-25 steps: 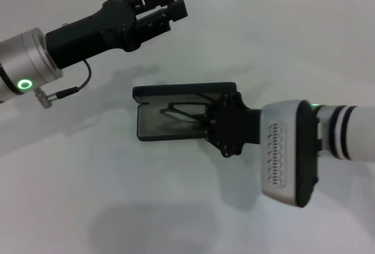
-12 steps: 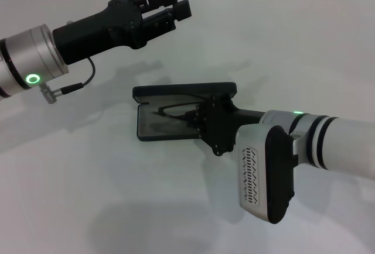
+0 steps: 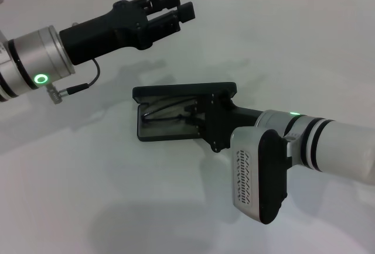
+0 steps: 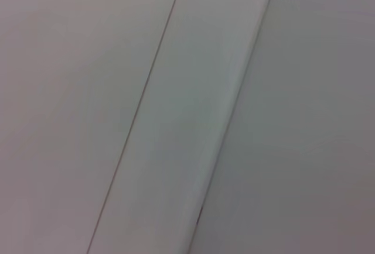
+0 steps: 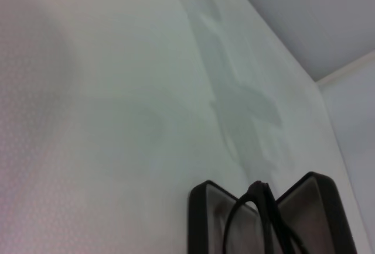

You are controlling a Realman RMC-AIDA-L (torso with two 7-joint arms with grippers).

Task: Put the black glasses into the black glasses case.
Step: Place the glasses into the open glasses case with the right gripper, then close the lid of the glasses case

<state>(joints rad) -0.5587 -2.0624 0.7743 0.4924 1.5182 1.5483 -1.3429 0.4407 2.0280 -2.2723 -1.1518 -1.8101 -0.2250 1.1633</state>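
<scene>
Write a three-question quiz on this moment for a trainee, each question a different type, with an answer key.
1. True or false: the black glasses case lies open on the table.
2. Which gripper is at the case? A) left gripper B) right gripper
3. Fill in: the black glasses are over the case's ____ half.

Key: 1 true. 2 B; the left gripper hangs above the table's far side, away from the case. 3 lower (tray).

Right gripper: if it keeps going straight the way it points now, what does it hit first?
Likely the black glasses it is lowering, then the open black glasses case tray under them. The right gripper points into the case; depth unclear.
</scene>
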